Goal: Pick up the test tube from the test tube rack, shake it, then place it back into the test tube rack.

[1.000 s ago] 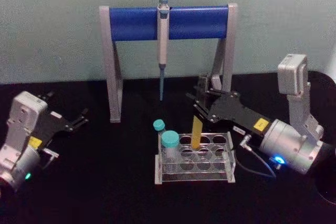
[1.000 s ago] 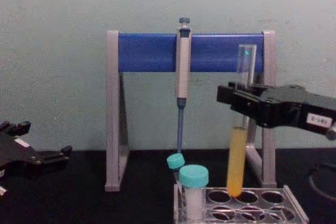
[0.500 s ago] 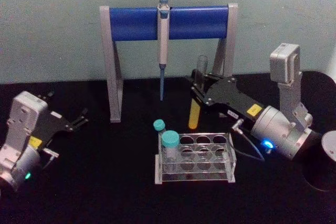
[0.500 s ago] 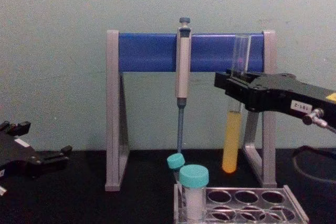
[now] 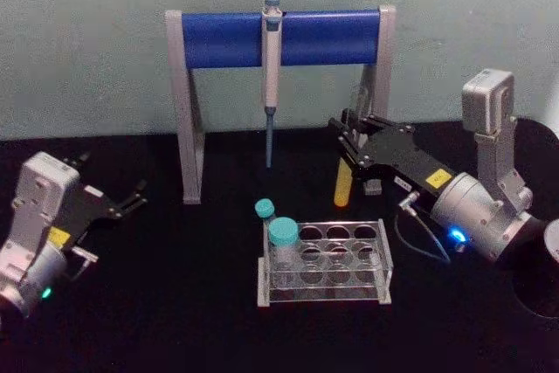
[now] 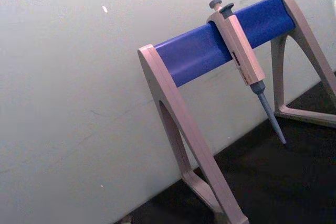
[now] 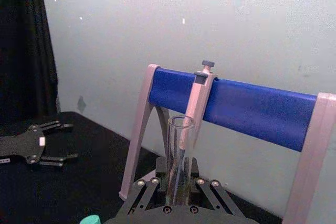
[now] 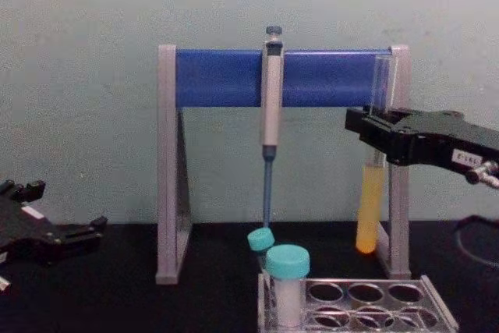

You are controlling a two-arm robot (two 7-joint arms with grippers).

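— Entry one, test tube (image 5: 343, 188): location?
— Upright in the air, lifted clear of the test tube rack (image 5: 325, 294), behind the rack's right end and near the right leg of the pipette stand (image 5: 218, 39). Yellow-orange liquid fills its lower part.
— Right claw (image 5: 348, 141)?
— Clamped on the tube's clear upper section.
— Left claw (image 5: 133, 198)?
— Low at the left of the black worktop (image 5: 175, 303), fingers spread apart.
— Rack contents?
— Two teal-capped vials (image 5: 282, 238), left end.

Dim, flat, even indoor light with soft, faint shadows.
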